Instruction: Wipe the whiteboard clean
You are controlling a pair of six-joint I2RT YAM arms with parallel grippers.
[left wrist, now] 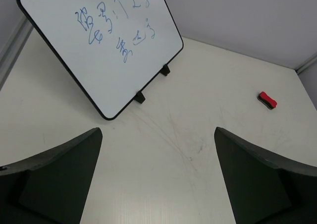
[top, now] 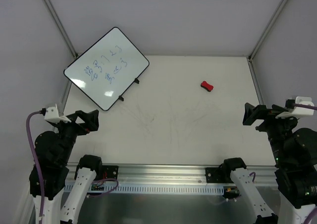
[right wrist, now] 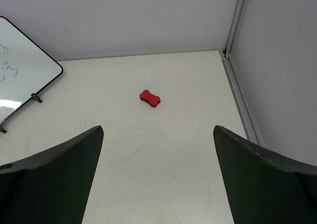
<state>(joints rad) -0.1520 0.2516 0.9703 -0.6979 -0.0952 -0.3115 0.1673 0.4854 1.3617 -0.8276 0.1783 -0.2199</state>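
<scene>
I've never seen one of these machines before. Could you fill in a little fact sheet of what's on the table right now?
Whiteboard: propped at a tilt on its stand feet, far left corner of the table
Writing: blue scribbles, not yet wiped
Eraser: small, red, lying on the table's right side, apart from the board
Left jaws: open, holding nothing
Right jaws: open, holding nothing

My top cam: high at rear, looking down. Wrist cams: low, forward; share board (left wrist: 99, 50), eraser (right wrist: 149, 98).
</scene>
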